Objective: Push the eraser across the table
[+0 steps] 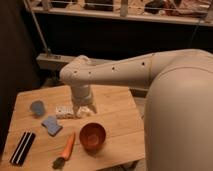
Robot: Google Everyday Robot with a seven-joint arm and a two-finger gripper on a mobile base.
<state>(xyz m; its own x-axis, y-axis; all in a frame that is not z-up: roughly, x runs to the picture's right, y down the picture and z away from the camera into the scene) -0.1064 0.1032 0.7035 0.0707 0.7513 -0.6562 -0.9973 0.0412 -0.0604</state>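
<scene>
Dark surroundings close in behind a pale metal railing (pixel 165 19) that runs along the top, and below it stands the small, roughly square table of light wooden planks (pixel 116 107) with visible board seams. From the right, a thick white robot arm (pixel 120 70) reaches over the tabletop and bends down at the wrist. Its gripper (pixel 83 110) points downward at the middle of the table, just beside a small white box with dark dots (pixel 63 110). The gripper is partly open, and nothing can be seen held in it. The dots on the box are too small to read as writing. The long flat black eraser with two white stripes along it lies at the near left corner, well apart from the gripper. A blue sponge-like pad (pixel 51 125) and a rounded grey-blue object (pixel 37 107) lie to the left of the box. Nearer the front edge, an orange carrot (pixel 68 146) lies just beside a round copper-coloured bowl (pixel 92 136).
</scene>
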